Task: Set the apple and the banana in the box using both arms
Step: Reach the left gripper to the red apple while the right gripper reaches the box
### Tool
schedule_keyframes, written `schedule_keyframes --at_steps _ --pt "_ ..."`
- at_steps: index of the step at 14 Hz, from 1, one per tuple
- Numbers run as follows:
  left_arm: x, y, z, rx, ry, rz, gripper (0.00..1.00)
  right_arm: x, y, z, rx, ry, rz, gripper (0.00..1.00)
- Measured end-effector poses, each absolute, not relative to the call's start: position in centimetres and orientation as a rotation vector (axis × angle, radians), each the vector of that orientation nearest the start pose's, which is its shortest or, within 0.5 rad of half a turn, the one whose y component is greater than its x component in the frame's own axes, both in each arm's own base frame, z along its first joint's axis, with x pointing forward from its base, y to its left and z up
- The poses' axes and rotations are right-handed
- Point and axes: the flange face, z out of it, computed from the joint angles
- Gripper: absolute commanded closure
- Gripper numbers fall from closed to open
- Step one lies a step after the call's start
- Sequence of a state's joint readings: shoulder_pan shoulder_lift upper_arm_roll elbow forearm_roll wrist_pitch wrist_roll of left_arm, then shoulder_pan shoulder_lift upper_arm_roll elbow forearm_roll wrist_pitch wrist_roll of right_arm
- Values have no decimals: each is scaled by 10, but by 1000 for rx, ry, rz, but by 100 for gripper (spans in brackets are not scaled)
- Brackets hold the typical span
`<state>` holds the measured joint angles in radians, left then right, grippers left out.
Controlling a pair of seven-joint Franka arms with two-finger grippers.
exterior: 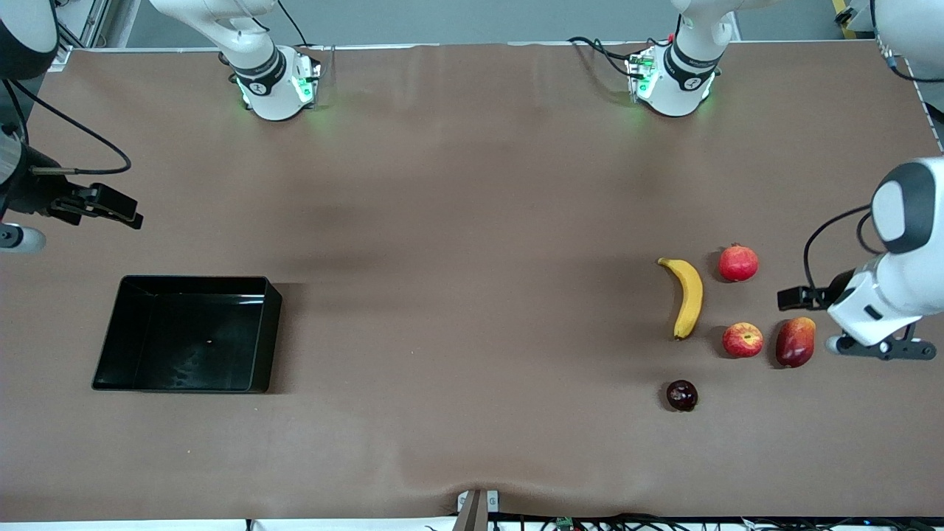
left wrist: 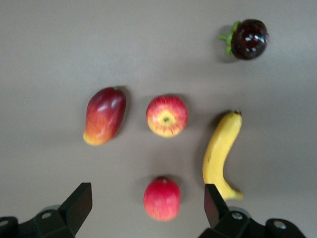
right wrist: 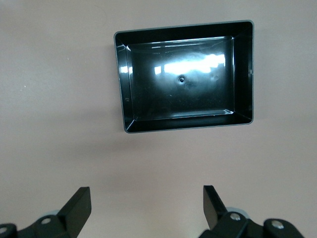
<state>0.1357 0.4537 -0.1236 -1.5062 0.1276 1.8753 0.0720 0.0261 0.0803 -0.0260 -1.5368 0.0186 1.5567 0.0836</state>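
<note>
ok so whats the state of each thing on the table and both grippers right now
box: empty, upright, at the right arm's end of the table
banana: lying on the table, not gripped
apple: on the table between banana and mango, untouched
pomegranate: on the table, untouched
dark fruit: on the table, nearest the front camera
left gripper: open, above the fruits
right gripper: open, holding nothing

apple hemmed by mango and banana, box unobstructed
</note>
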Motion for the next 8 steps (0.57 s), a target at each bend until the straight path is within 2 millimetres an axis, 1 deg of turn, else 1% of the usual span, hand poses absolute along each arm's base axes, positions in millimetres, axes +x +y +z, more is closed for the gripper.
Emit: schedule_keyframes --at_steps 3,5,7,8 --pt "695 29 363 -3085 153 36 0 581 11 584 -3125 110 122 0" --pt "703 28 338 -3092 160 1 0 583 10 579 -3128 111 136 0" --pt "707 28 317 -3097 162 -14 0 586 2 572 -3129 134 153 0" --pt "710 29 306 -3100 161 -26 0 589 -6 565 -3127 158 171 0"
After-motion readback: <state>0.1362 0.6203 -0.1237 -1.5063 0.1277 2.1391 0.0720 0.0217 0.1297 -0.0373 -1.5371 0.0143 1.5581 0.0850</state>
